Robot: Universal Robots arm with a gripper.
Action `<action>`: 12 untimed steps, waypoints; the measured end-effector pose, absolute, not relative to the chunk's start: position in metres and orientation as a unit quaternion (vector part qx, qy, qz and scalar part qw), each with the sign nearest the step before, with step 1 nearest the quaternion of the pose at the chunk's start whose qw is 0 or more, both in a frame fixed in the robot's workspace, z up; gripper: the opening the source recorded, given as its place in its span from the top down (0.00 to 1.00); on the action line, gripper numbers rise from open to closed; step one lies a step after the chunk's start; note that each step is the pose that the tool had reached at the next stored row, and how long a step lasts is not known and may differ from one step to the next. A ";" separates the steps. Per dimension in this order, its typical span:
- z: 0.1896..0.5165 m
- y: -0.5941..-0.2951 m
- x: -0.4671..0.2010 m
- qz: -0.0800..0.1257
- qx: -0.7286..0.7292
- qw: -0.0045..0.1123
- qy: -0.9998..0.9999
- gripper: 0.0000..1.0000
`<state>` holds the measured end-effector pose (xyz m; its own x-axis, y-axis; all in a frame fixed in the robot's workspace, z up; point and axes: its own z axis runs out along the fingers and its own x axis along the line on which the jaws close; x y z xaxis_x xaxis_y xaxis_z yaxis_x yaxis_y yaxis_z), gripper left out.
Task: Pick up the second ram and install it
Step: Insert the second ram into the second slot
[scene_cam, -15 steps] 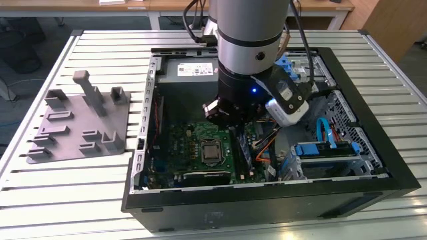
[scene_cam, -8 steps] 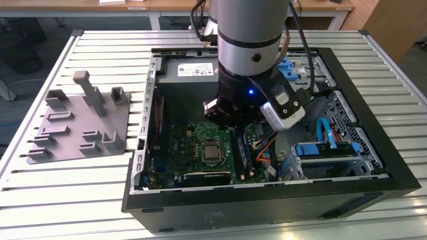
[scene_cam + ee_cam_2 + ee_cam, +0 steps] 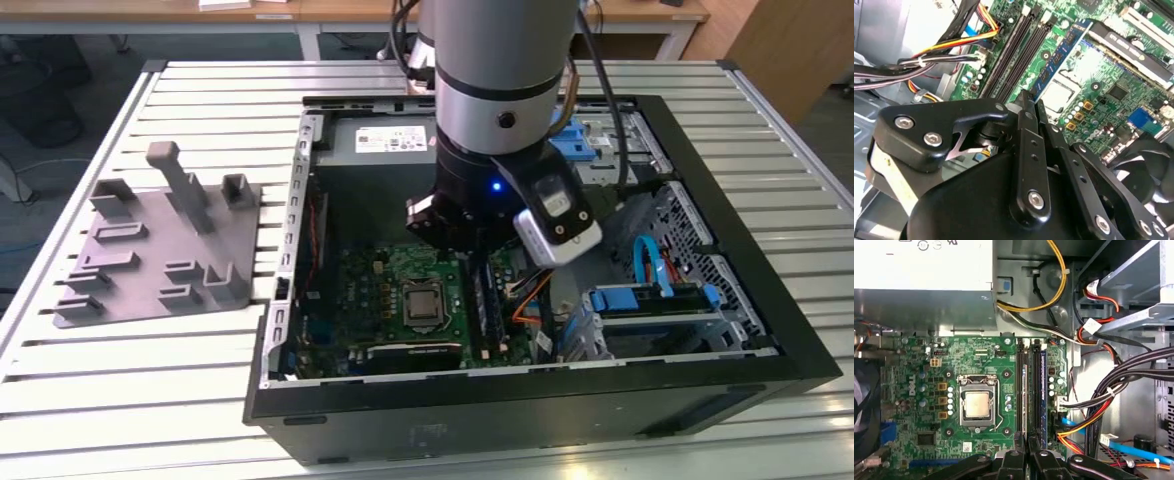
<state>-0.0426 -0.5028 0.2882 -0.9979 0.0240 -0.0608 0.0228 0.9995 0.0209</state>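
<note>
Arm: a grey and black robot arm is reaching down into an open black computer case (image 3: 534, 410) that is lying on a slatted white tabletop (image 3: 134, 400).
Gripper: the gripper (image 3: 1029, 100) is hanging low over the green motherboard (image 3: 374, 290), right above its long black memory slots (image 3: 1011, 50).
Fingers: the two black fingers (image 3: 1029, 145) are sitting narrow, pinching one end of the second ram.
Second ram: the second ram (image 3: 1059, 55), a thin blue stick with dark chips, is running from the fingertips along the slots. In the first wrist view it is showing edge-on as a pale line (image 3: 1025, 400) between two black slots. I cannot tell whether it is fully seated.
Beside it: a blue strip (image 3: 1043, 390) is standing in the row just beside; I cannot tell whether it is a slot or another stick.
Crowding the slots: bundles of black, yellow, red and orange cables (image 3: 1104, 390) are hanging near the slots, on the side away from the silver processor socket (image 3: 977, 404).
Elsewhere in the case: a grey power supply (image 3: 387, 140) is sitting beyond the board, and a black fan (image 3: 1149, 165) is sitting at its edge.
Outside the case: a grey holder plate (image 3: 160, 240) with upright pegs is resting on the tabletop, at the exterior view's left, well apart from the arm.
</note>
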 end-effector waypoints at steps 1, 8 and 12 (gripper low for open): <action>0.288 -0.503 -0.043 0.010 0.012 0.029 0.999 0.86; 0.286 -0.503 -0.042 0.010 0.012 0.004 1.000 0.86; 0.283 -0.502 -0.041 0.010 0.009 0.002 1.000 0.86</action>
